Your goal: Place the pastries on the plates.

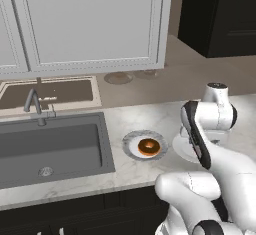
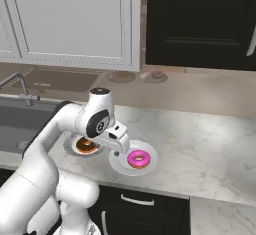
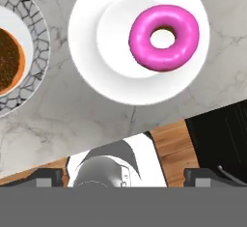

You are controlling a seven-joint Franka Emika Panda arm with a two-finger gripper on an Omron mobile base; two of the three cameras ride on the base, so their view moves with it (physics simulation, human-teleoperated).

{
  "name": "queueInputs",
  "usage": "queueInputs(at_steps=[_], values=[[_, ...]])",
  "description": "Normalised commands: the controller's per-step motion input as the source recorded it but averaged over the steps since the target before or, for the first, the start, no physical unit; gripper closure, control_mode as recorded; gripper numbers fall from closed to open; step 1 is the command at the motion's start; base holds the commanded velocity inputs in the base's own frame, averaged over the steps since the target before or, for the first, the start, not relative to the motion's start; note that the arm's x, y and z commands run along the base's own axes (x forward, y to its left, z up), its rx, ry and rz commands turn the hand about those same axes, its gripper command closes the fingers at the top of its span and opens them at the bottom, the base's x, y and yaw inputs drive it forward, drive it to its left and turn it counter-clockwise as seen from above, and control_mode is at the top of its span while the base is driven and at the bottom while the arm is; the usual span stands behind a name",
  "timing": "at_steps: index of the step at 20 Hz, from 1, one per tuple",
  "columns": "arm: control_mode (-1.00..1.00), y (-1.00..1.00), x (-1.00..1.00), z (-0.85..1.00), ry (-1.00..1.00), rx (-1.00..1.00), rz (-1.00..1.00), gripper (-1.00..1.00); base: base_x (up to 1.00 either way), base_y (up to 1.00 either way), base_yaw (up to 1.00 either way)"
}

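The pastries are both seen resting on plates on the marble bench [image 2: 200,144]: the pink doughnut [image 3: 164,37] on the white plate [image 3: 87,28], the orange-brown doughnut [image 1: 148,147] on the speckled plate [image 1: 131,140] to its left. The fingers [image 3: 46,177] appear spread and empty, as if the task is complete.

Glossy pink doughnut [image 3: 164,37] on a smooth white plate [image 3: 91,52]; veined marble counter [image 3: 72,120]; matt grey sink [image 1: 50,149], metal tap [image 1: 34,104].

You get even, soft rendered light with no glare. The pink doughnut [image 3: 164,37] carries a faint sheen, and the white plate [image 3: 91,42] casts a weak shadow at 6 o'clock. Everything looks slightly soft, edges undistorted.
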Motion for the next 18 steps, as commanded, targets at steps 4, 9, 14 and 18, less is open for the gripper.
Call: queueInputs(at_steps=[4, 9, 14, 18], values=[[-1.00, 0.50, -0.39, 0.00, -0.03, -0.04, 0.02, -1.00, 0.00, 0.00, 0.00], [-1.00, 0.75, -0.14, 0.00, -0.05, -0.06, 0.00, -1.00, 0.00, 0.00, 0.00], [-1.00, 0.79, -0.03, 0.00, -0.05, -0.05, 0.00, -1.00, 0.00, 0.00, 0.00], [-1.00, 0.63, 0.00, 0.00, -0.03, -0.01, 0.00, -1.00, 0.00, 0.00, 0.00]])
